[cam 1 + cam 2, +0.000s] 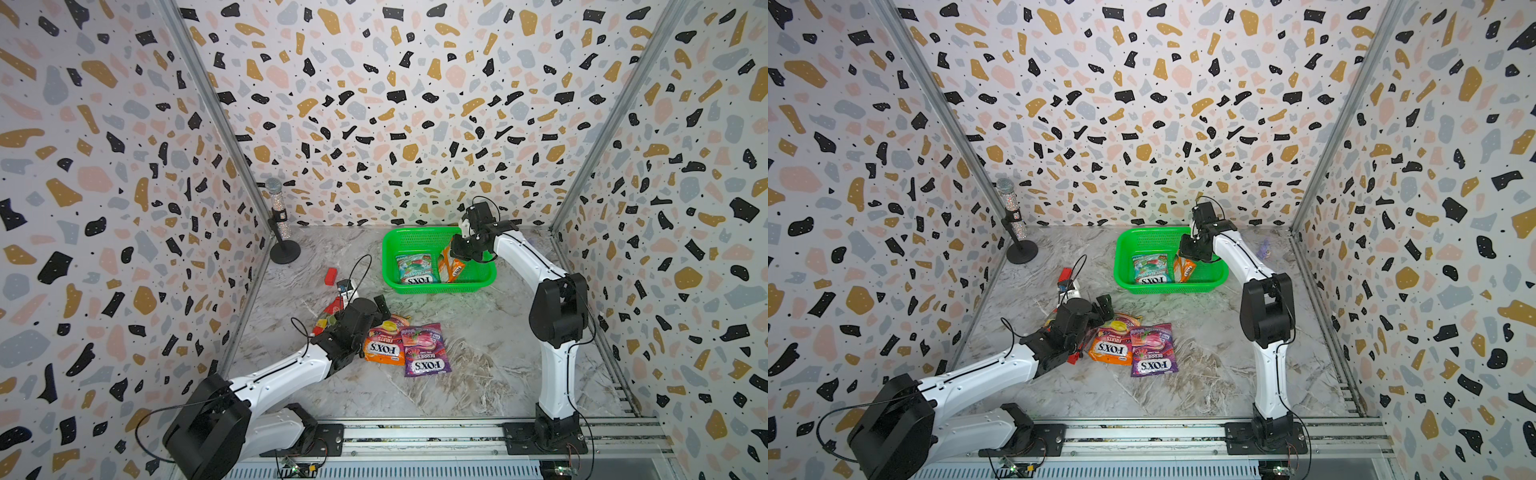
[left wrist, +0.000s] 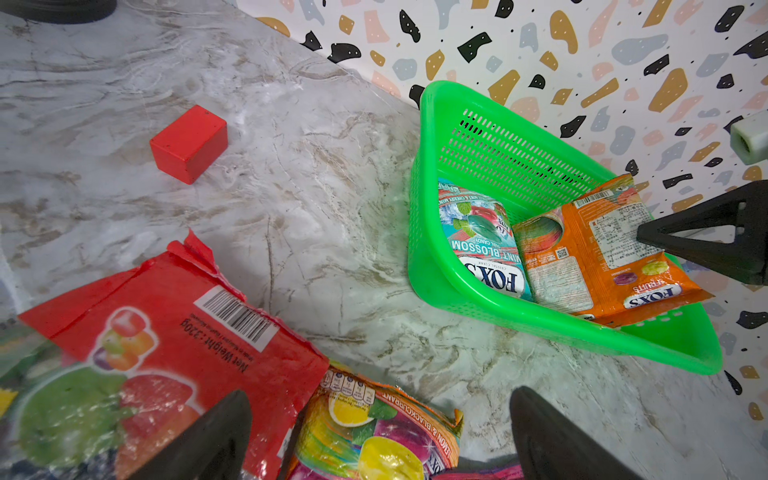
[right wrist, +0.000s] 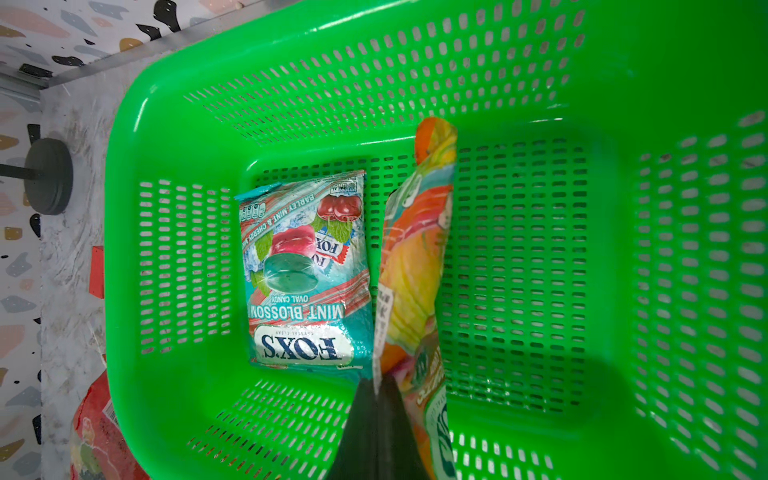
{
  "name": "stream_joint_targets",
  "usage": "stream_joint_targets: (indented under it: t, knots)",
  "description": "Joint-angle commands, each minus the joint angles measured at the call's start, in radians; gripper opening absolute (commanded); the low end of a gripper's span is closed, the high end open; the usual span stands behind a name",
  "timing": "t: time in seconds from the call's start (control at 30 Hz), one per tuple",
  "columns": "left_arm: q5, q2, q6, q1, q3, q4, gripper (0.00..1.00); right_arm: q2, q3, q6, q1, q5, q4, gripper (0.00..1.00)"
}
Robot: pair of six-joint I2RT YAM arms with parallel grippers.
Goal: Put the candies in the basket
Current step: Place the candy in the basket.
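The green basket (image 1: 386,270) stands at the back of the table. A teal candy bag (image 1: 414,269) lies flat inside it. My right gripper (image 3: 376,384) is shut on the edge of an orange candy bag (image 3: 415,266), which hangs on edge inside the basket (image 3: 166,270) beside the teal candy bag (image 3: 305,270). My left gripper (image 2: 382,436) is open just above an orange-yellow candy bag (image 2: 374,432) and next to a red candy bag (image 2: 174,353). A purple candy bag (image 1: 424,351) lies next to the orange-yellow candy bag (image 1: 384,338). In both top views my left arm hides most of the red bag.
A small red block (image 1: 331,276) sits left of the basket. A microphone on a round black stand (image 1: 282,232) is in the back left corner. A small white device with cables (image 1: 347,289) is mounted on my left wrist. Patterned walls close in three sides.
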Motion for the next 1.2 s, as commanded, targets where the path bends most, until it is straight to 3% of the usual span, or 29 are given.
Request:
stream_joint_targets:
  t: [0.0, 0.07, 0.17, 0.23, 0.53, 0.7, 0.93, 1.17]
  knots:
    - [-0.014, -0.008, 0.013, 0.003, -0.008, 0.017, 1.00, -0.027, 0.045, -0.031, -0.002, 0.034, -0.029, 0.00]
    - [-0.014, -0.008, 0.013, 0.004, -0.009, 0.018, 1.00, -0.032, 0.046, -0.043, -0.006, 0.073, -0.052, 0.04]
    - [-0.019, -0.009, 0.012, 0.004, -0.010, 0.018, 1.00, -0.044, 0.046, -0.055, -0.009, 0.138, -0.086, 0.30]
    - [-0.027, -0.011, 0.006, 0.004, -0.011, 0.014, 1.00, -0.058, 0.046, -0.059, -0.009, 0.195, -0.111, 0.39]
    - [-0.111, -0.044, -0.031, 0.005, -0.030, -0.015, 1.00, -0.078, -0.006, -0.059, -0.009, 0.211, -0.111, 0.42]
    - [-0.162, -0.076, -0.070, 0.006, -0.047, -0.027, 1.00, -0.037, -0.064, -0.040, -0.009, 0.151, -0.066, 0.43]
    - [-0.348, -0.169, -0.225, 0.026, -0.096, -0.145, 1.00, 0.024, -0.105, -0.010, -0.005, 0.084, -0.010, 0.43]
    - [-0.297, -0.248, -0.224, 0.104, -0.137, -0.148, 1.00, 0.027, -0.100, -0.016, -0.005, 0.079, -0.037, 0.44]
